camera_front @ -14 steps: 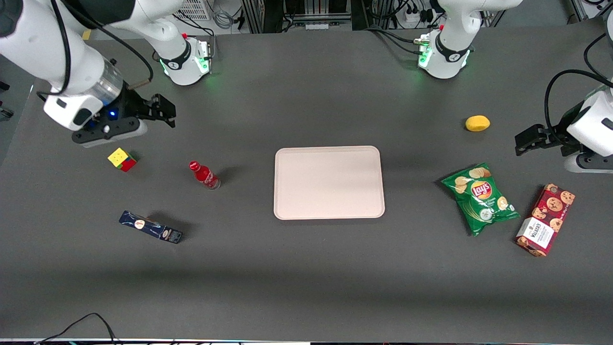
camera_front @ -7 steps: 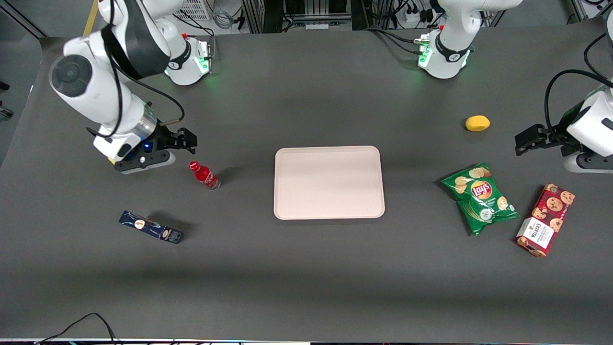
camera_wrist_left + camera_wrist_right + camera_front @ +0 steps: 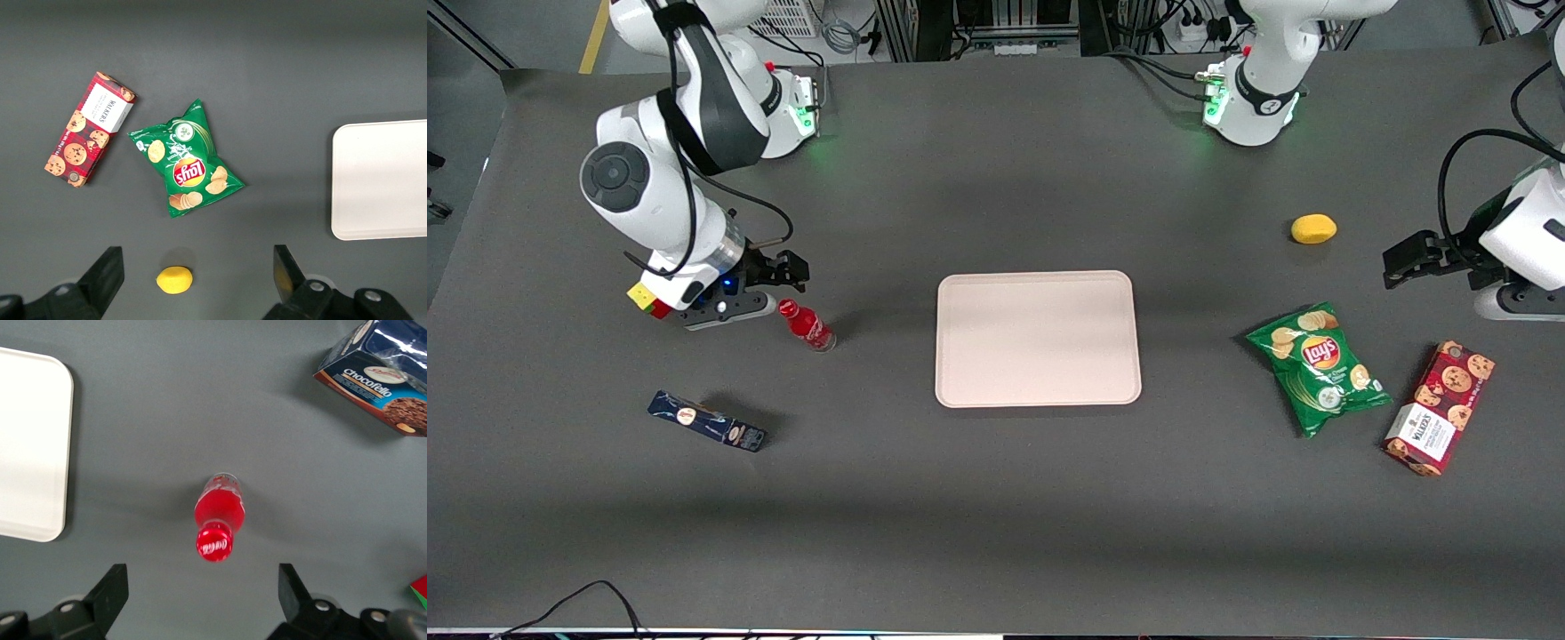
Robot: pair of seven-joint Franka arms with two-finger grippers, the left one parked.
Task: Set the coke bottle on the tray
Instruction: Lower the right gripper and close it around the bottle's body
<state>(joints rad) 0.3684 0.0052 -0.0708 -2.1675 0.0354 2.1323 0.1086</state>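
Note:
The coke bottle (image 3: 807, 324), small and red with a red cap and clear base, stands on the dark table between the colour cube and the tray; it also shows in the right wrist view (image 3: 217, 513), cap toward the camera. My right gripper (image 3: 790, 270) hangs open and empty well above the bottle's cap, slightly farther from the front camera than the bottle. In the right wrist view the gripper (image 3: 203, 590) has its jaws wide apart with the cap close to the gap. The pale pinkish-beige tray (image 3: 1038, 338) lies at the table's middle, its corner showing in the right wrist view (image 3: 30, 447).
A colour cube (image 3: 645, 298) sits partly hidden under my wrist. A dark blue oblong box (image 3: 707, 421) lies nearer the front camera. Toward the parked arm's end lie a lemon (image 3: 1313, 228), a green crisp bag (image 3: 1319, 366) and a red cookie box (image 3: 1440, 407).
My right arm has come almost straight down, and is still well above the bottle's cap. The bottle and tray have not moved.

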